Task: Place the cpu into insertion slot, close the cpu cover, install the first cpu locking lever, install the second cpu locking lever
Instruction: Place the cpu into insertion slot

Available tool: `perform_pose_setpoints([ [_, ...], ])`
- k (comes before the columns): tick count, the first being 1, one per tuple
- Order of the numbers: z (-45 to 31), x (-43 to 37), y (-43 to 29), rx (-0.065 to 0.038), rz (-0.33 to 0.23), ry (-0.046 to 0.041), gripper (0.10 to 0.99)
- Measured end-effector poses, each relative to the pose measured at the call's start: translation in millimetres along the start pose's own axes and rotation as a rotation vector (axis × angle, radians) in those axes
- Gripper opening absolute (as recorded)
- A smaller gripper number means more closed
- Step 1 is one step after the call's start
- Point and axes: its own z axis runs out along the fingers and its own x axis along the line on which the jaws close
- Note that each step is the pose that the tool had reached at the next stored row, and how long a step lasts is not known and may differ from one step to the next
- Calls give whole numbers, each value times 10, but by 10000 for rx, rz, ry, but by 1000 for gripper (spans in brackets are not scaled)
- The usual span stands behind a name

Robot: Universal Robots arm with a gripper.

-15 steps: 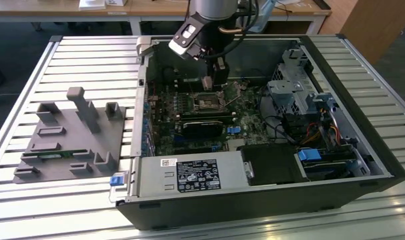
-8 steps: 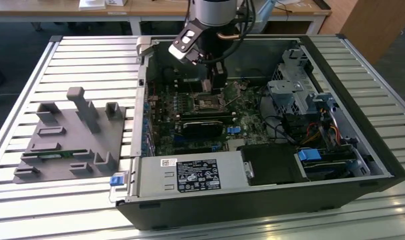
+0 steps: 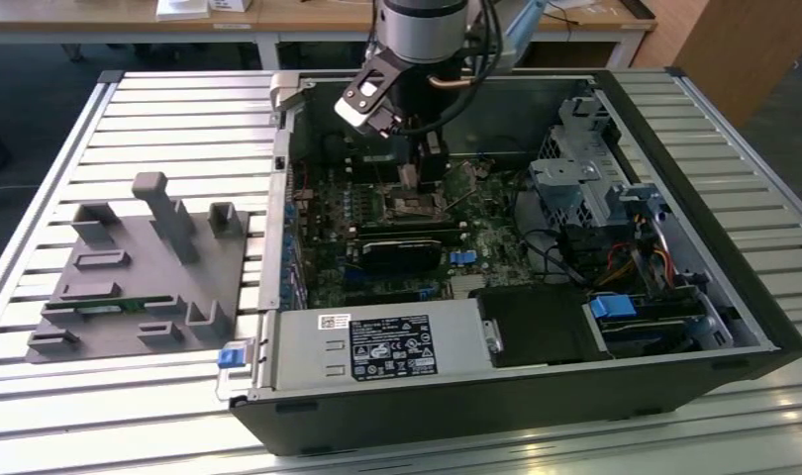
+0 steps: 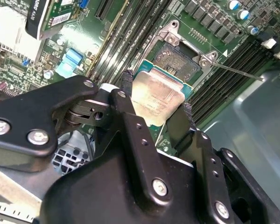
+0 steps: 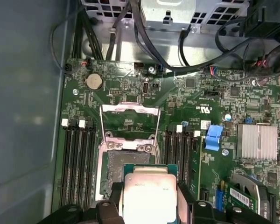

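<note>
- The claw (image 4: 157, 91) is clamped on the chip (image 4: 155, 100). One black finger (image 4: 127, 86) presses one edge and the other finger presses the opposite edge.
- In both wrist views the chip (image 5: 149, 198) shows its dull silver top, with a green border around it.
- The chip hangs just over the near edge of the socket (image 5: 129, 163) and is not seated. The socket's dark bed (image 4: 177, 60) lies bare beyond it.
- The cover (image 5: 129, 108) stands swung open on the far side of the socket, and the green board shows through its square cut-out.
- A thin metal lever (image 4: 238, 71) juts out from one corner of the socket, lifted free.
- Long black memory slots (image 5: 77, 163) run along both sides of the socket.
- In the exterior view the arm reaches down into the open computer case (image 3: 757, 332), with the claw (image 3: 419, 168) low over the board, directly above the socket (image 3: 415, 206).
- A grey moulded holder (image 3: 150, 267) sits on the slatted table (image 3: 57, 129) to the exterior view's left of the case, well apart from the claw.
</note>
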Motion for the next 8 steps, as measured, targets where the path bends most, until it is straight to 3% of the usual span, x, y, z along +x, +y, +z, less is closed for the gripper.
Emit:
perform_pose_setpoints([
  [8, 29, 1, -9, 0, 1, -2, 541],
])
